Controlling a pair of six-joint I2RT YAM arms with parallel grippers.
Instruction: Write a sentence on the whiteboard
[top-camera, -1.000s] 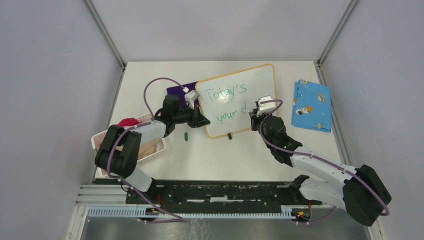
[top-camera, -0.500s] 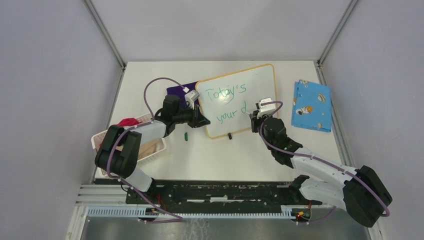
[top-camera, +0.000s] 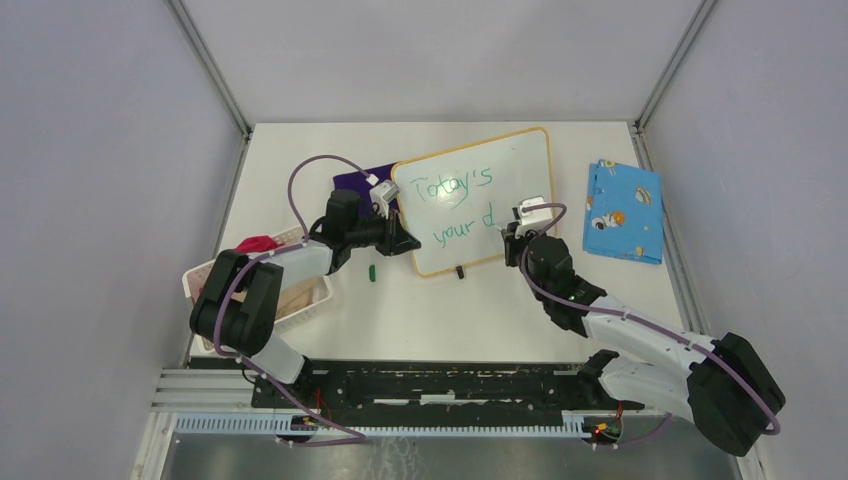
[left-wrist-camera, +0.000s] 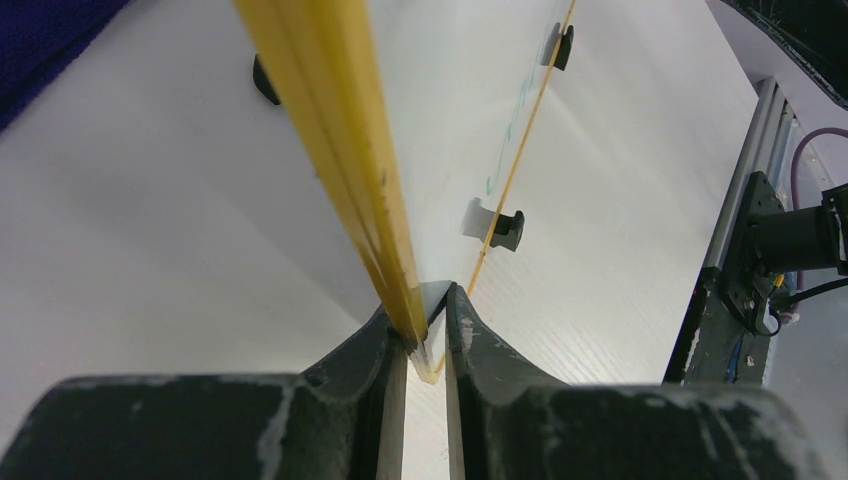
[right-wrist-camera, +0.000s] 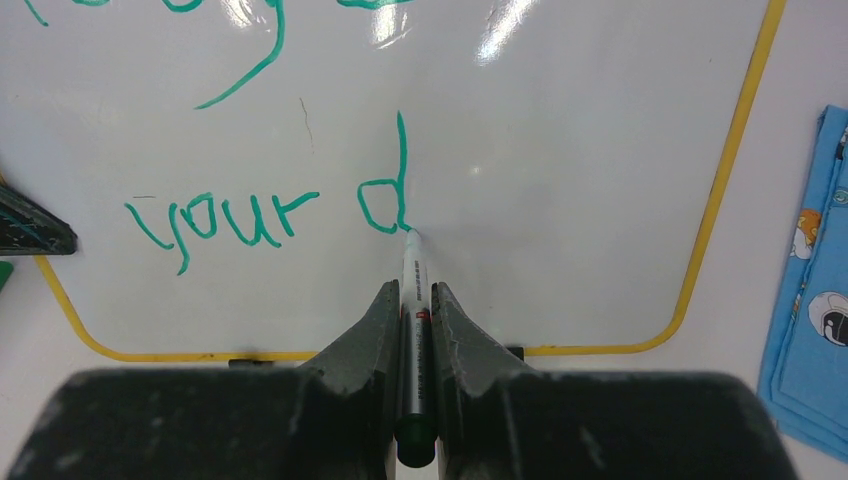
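Overhead cam, 2 wrist cams near whiteboard (top-camera: 515, 165)

orange-framed whiteboard (top-camera: 515, 172) sits askew, its green sentence (top-camera: 455, 190) reading "today's your d"

Lighting's bright and even in all three views, coming from overhead I'd say. The glossy rounded white board with the thin orange wooden frame (right-wrist-camera: 560, 150) catches a couple of white glare blobs near its top in the right wrist view, but the green handwritten marker words (right-wrist-camera: 240, 215) look sharp. Left wrist view: that frame goes blurry right by the lens. Only soft, faint shadows on the white table (top-camera: 430, 310).
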